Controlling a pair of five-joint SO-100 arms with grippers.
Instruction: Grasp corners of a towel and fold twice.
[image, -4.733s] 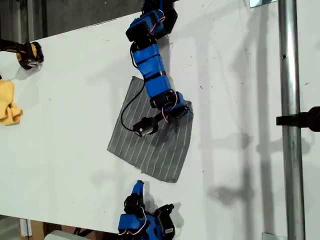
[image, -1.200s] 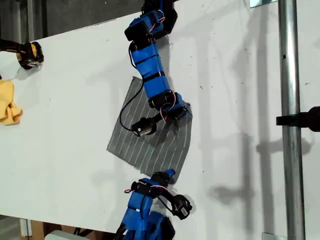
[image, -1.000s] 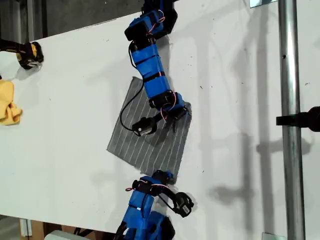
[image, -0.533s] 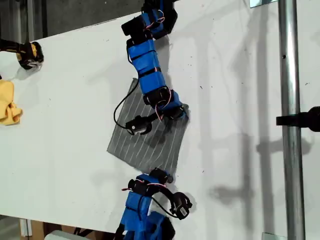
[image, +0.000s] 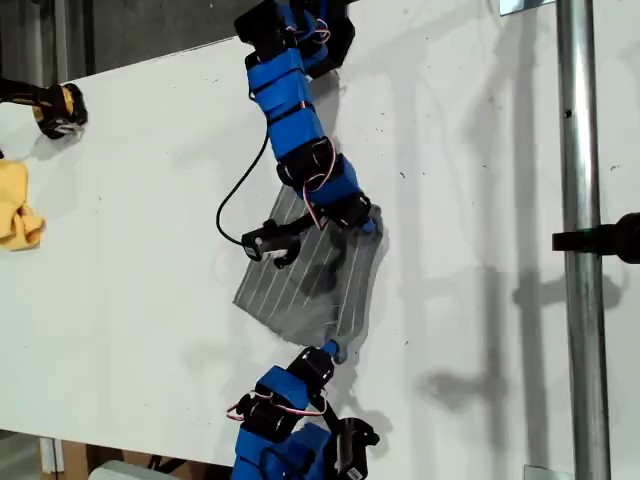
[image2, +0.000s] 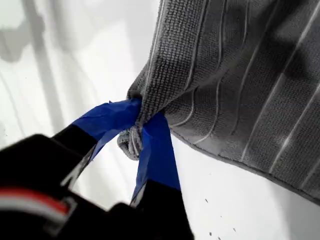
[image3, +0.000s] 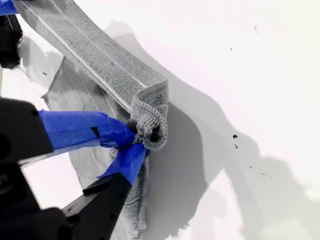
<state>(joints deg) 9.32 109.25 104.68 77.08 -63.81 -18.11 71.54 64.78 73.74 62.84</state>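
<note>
The grey striped towel (image: 300, 285) lies partly on the white table, with its edge at the exterior view's right lifted and stretched between two corners. My first gripper (image: 365, 222), on the arm reaching in from the exterior view's top, is shut on one corner; the first wrist view shows the cloth (image2: 240, 75) pinched in the blue fingers (image2: 155, 150). My second gripper (image: 335, 350), on the arm at the exterior view's bottom, is shut on the other corner (image3: 150, 125). From there the taut towel edge (image3: 95, 55) runs away toward the other arm.
A plain yellow cloth (image: 15, 210) and a black-and-yellow object (image: 55, 105) sit at the exterior view's left edge. A metal pole (image: 580, 300) with a black clamp (image: 605, 238) stands at the exterior view's right. A black cable (image: 235, 200) loops over the table beside the first arm.
The arm at the exterior view's bottom reached in and shut on the near corner. Both grippers then rose, lifting that towel edge, and the towel has drawn in and wrinkled.
</note>
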